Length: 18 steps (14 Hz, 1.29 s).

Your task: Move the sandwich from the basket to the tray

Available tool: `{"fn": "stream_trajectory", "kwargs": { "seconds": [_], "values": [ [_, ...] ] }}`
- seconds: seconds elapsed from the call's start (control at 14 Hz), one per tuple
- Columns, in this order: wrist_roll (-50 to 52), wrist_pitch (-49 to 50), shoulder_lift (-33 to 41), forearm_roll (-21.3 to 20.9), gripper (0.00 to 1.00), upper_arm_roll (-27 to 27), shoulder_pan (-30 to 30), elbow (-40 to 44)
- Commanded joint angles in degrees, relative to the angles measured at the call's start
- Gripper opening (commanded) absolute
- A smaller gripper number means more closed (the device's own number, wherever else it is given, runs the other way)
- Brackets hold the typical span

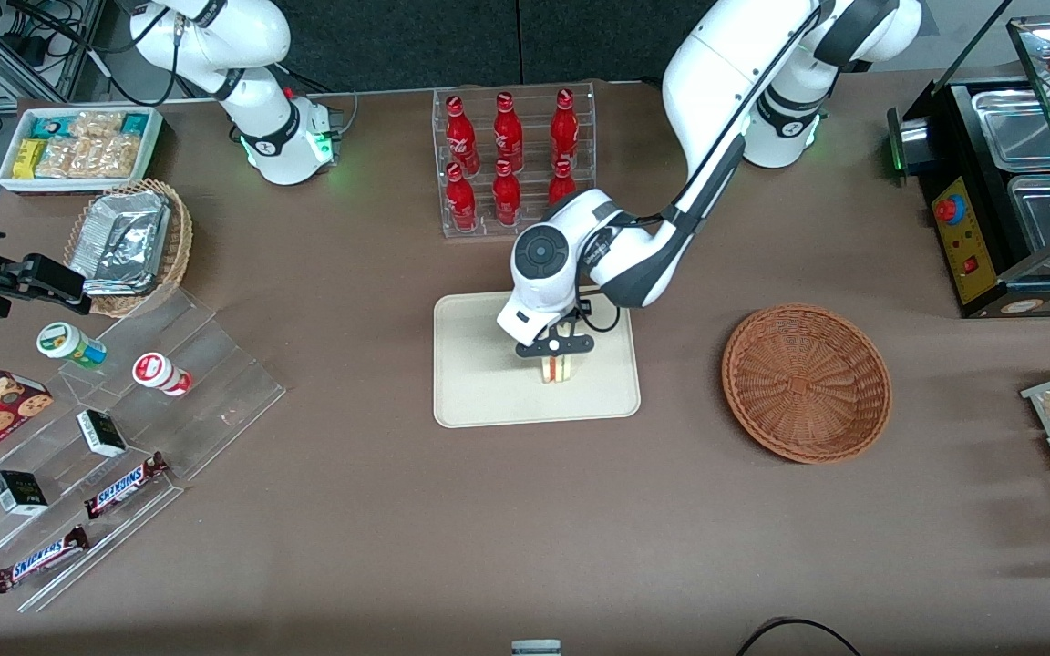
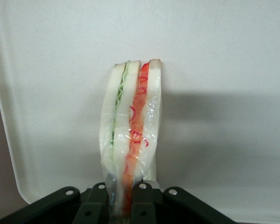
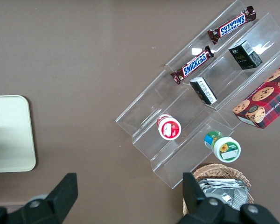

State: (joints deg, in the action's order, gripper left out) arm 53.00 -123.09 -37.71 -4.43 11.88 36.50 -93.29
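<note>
Presently, the claw (image 1: 557, 357) stood over the tray (image 1: 479, 383), pinching the sandwich (image 1: 558, 369) by one narrow end between its two black fingers (image 2: 144, 203). The front view showed only a small striped wedge under the claw; the left wrist view showed it wrapped in clear film, three pale bread slices standing on edge, with a green layer and a red-orange layer between them, against the tray's smooth cream surface (image 2: 224, 70). Whether the sandwich touched the tray could not be told.

The basket (image 1: 806, 383), round, shallow, reddish-brown wicker, sat on the brown worktop (image 1: 379, 510) beside the tray, toward the working arm's end.

Two bars marked SNICKERS (image 3: 193, 64) lay on a clear stepped acrylic stand (image 3: 144, 126) toward the parked arm's end from the tray; the right wrist view showed their lettering more plainly. A red box printed with cookies (image 3: 263, 100) lay beside that stand. Red bottles (image 1: 507, 159) stood in a clear rack, farther from the front camera than the tray.
</note>
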Motion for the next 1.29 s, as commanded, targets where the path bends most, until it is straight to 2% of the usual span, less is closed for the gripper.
{"fn": "stream_trajectory", "kwargs": {
  "seconds": [0.0,0.07,0.21,0.5,0.93,1.07,1.21],
  "values": [
    [1.1,0.0,-1.3,-0.7,0.75,-0.8,0.9,1.7],
    [1.0,-0.5,-1.6,-1.0,1.00,-0.8,0.9,1.7],
    [1.1,-0.7,-1.6,-3.0,1.00,-0.8,0.9,1.6],
    [1.1,0.0,-0.4,-3.2,1.00,-0.9,0.8,1.7],
    [1.3,7.4,4.5,-2.2,1.00,-1.2,0.1,4.3],
    [1.2,10.4,7.6,-2.0,1.00,-1.9,-2.6,4.0],
    [0.4,11.5,9.7,0.2,1.00,-1.9,-5.1,3.7]
  ]
}}
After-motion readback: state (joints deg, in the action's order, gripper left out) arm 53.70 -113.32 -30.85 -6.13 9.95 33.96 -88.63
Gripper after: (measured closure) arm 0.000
